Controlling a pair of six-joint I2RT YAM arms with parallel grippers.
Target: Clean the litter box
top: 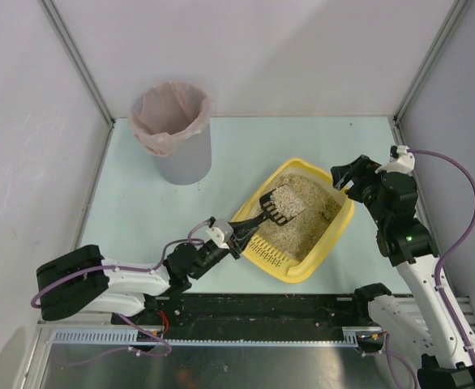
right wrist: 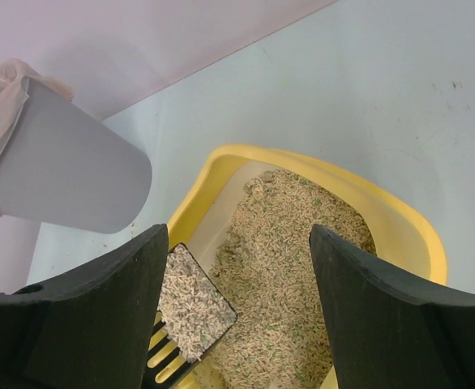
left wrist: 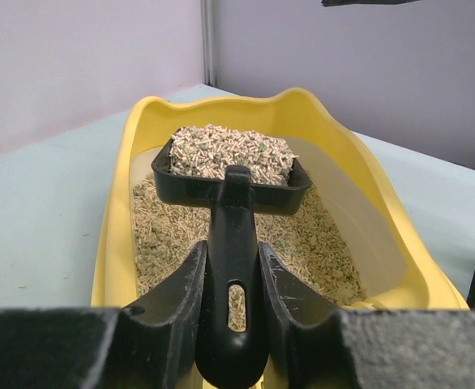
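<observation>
The yellow litter box (top: 332, 235) sits at the middle right of the table, holding beige litter (top: 306, 219). My left gripper (top: 236, 237) is shut on the handle of a black slotted scoop (top: 275, 208), whose head is heaped with litter and held just above the box. In the left wrist view the scoop (left wrist: 231, 182) sits between my fingers (left wrist: 179, 292) over the box (left wrist: 116, 243). My right gripper (top: 343, 176) is open and empty above the box's far right corner. In the right wrist view the box (right wrist: 400, 223) and the loaded scoop (right wrist: 190, 304) show.
A grey bin with a pink liner (top: 173, 130) stands at the back left, also visible in the right wrist view (right wrist: 59, 166). White walls enclose the table on three sides. A black rail (top: 262, 308) runs along the near edge.
</observation>
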